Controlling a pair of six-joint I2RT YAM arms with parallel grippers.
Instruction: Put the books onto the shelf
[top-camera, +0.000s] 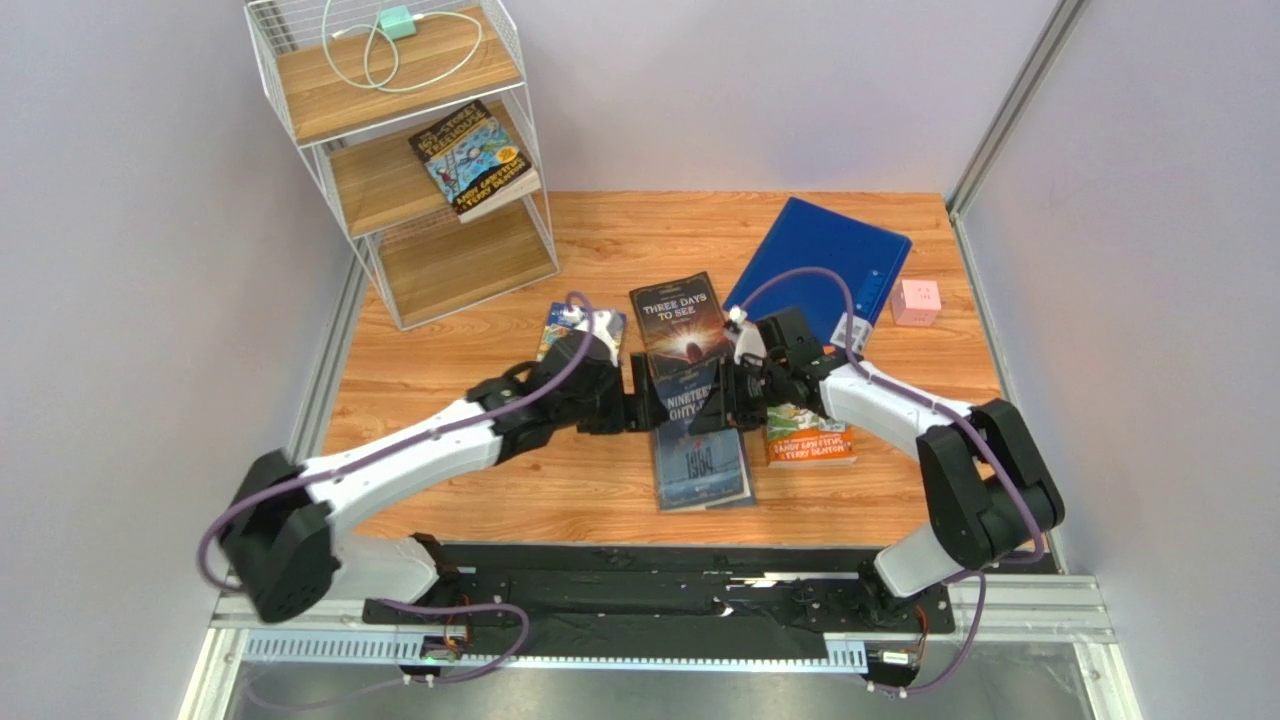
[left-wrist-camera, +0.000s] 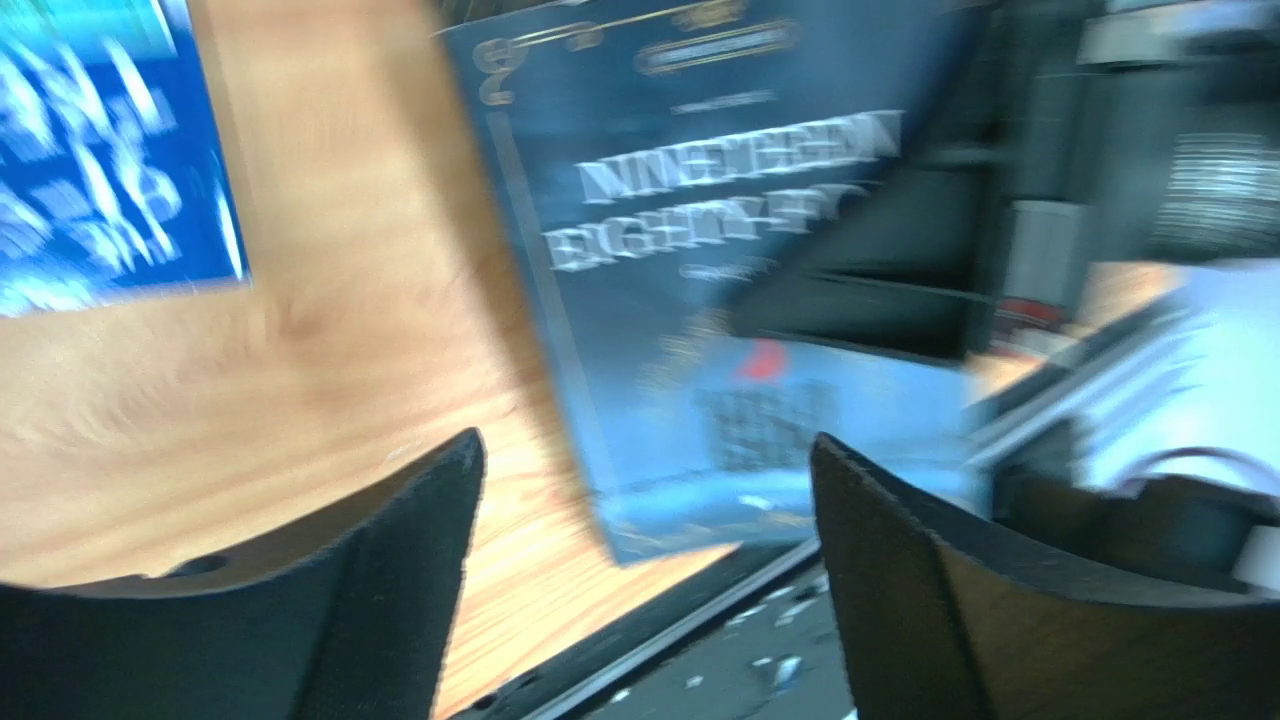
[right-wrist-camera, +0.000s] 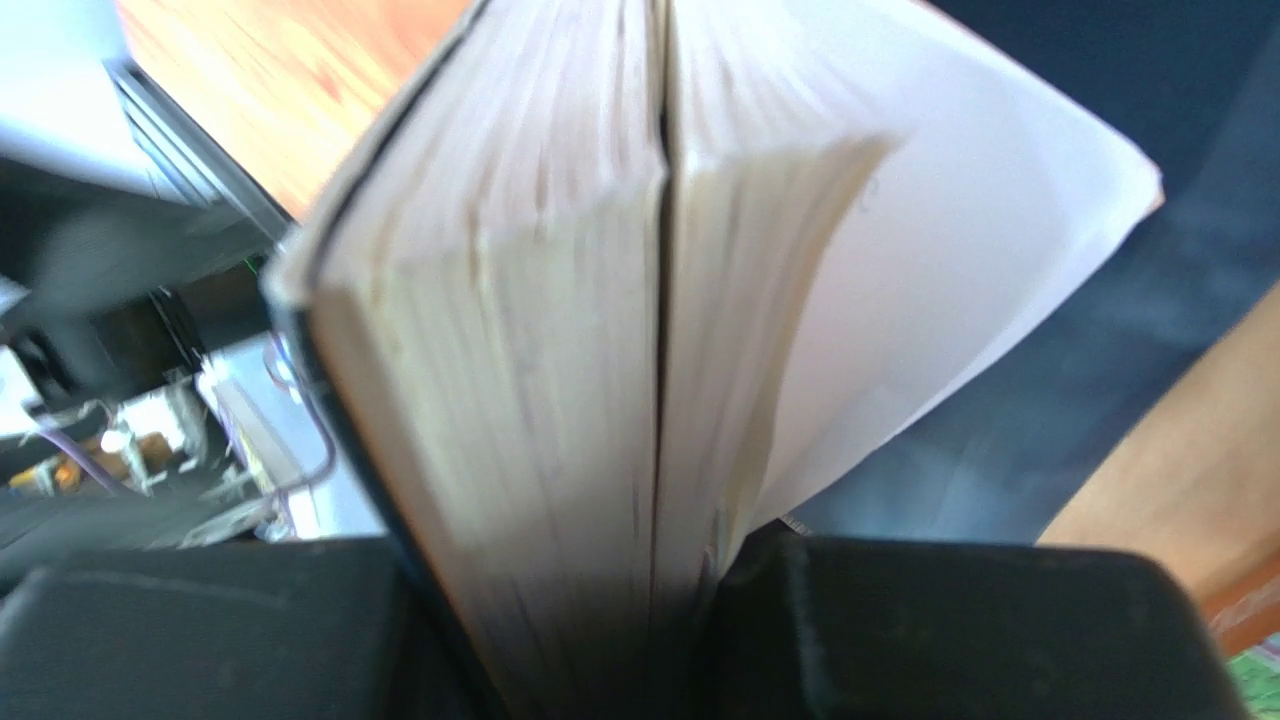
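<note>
A: Your right gripper (right-wrist-camera: 601, 615) is clamped on a paperback. Its fingers (right-wrist-camera: 977, 630) press both sides of the page block, and the pages fan upward from them, with one white leaf splayed out to the right.

B: That is the Nineteen Eighty-Four paperback (left-wrist-camera: 661, 330). You can read the blurred title from your left wrist. From above it sits mid-table (top-camera: 571, 503), between your two arms. You cannot tell whether it is off the wood.

A: Your left gripper (left-wrist-camera: 646, 450) is released. Its fingers (left-wrist-camera: 406, 570) stand wide apart and touch nothing, and the book's near corner shows beyond the gap.

B: On the shelf (top-camera: 451, 263), at the far left corner, you have one cartoon-cover paperback (top-camera: 475, 158) lying askew on the middle board. A mint-green plug (top-camera: 395, 21) sits on the top board.

A: The Three Days to See paperback (top-camera: 681, 318) lies flat just beyond the gripped book. A blue cartoon-cover book (top-camera: 579, 323) lies partly under your left arm, and an orange-covered book (top-camera: 812, 438) partly under your right forearm.

B: At the far right you have the blue folder (top-camera: 819, 263), with a pink box (top-camera: 915, 302) just beside it.
</note>
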